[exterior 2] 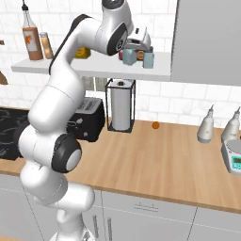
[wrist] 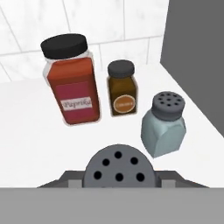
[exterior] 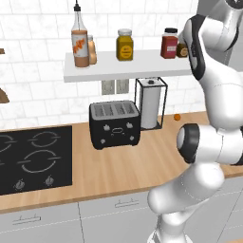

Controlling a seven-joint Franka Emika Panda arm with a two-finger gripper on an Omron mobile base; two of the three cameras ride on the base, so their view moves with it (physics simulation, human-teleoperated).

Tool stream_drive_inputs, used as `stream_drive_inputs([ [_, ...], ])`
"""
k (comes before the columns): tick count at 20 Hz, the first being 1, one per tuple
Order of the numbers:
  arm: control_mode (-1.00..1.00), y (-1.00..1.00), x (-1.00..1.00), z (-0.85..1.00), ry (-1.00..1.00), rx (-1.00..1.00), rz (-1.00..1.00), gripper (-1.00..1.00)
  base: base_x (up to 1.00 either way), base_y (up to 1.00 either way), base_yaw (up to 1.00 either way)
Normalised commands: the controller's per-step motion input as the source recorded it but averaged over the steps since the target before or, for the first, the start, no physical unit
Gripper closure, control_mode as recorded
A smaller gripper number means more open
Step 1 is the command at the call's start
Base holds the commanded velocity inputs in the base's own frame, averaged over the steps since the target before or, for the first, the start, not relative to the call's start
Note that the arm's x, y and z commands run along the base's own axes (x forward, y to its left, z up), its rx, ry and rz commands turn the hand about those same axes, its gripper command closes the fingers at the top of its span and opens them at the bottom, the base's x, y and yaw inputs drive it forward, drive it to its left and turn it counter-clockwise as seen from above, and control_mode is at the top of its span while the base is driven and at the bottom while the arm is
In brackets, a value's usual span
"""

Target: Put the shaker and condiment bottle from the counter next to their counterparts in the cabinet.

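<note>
Tool (exterior 2: 128, 55) sits at the shelf (exterior 2: 94, 69) near the grey door panel (exterior 2: 207, 42), fingers pinching the shaker (wrist: 119, 168) by its sides, grey cap toward the hand camera. Held shaker is just in front of the second shaker (wrist: 164, 124) standing on the shelf. Behind that: paprika jar (wrist: 72, 81), small brown jar (wrist: 122, 89). Small orange bottle (exterior: 91, 50) stands beside the tall sauce bottle (exterior: 79, 40), far along the shelf.

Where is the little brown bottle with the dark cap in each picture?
Left base view: the little brown bottle is at the shelf's right end, beside the red jar.
Right base view: on the shelf, just left of the blue-grey shaker.
Hand view: centre, right of the red jar.
Shared landmark: the white shelf under it.
</note>
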Motion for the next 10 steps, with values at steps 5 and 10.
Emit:
stream_drive_inputs([
  [5, -1.0, 0.0, 0.1, 0.0, -0.02, 0.02, 0.0, 1.0, 0.0, 0.0, 0.0],
  [10, -1.0, 0.0, 0.04, -0.22, 0.04, -0.01, 0.0, 1.0, 0.0, 0.0, 0.0],
])
